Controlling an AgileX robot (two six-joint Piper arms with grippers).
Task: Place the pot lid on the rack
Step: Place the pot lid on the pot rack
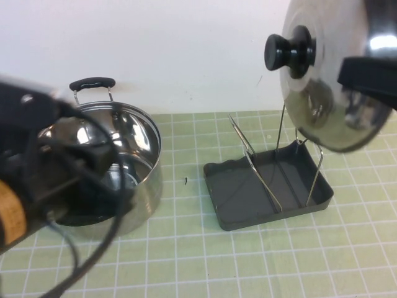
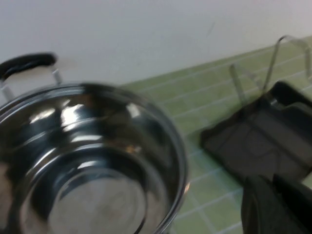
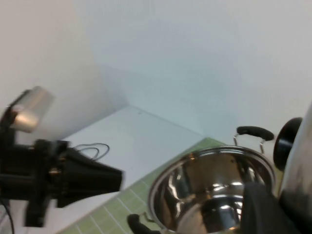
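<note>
Above the rack (image 1: 268, 186), in the high view, the right tool (image 1: 366, 81) is clamped on the rim of the pot lid (image 1: 329, 81), holding it tilted on edge in the air, black knob (image 1: 289, 51) facing the left side. The left tool (image 1: 93, 164) hangs over the open pot (image 1: 133, 139); it is nearly shut. In the left wrist view, pot (image 2: 92, 161) and rack (image 2: 258, 146) stand apart on the green table (image 2: 204, 92). In the right wrist view, the lid's edge (image 3: 297, 161) rises beside the pot (image 3: 214, 190).
</note>
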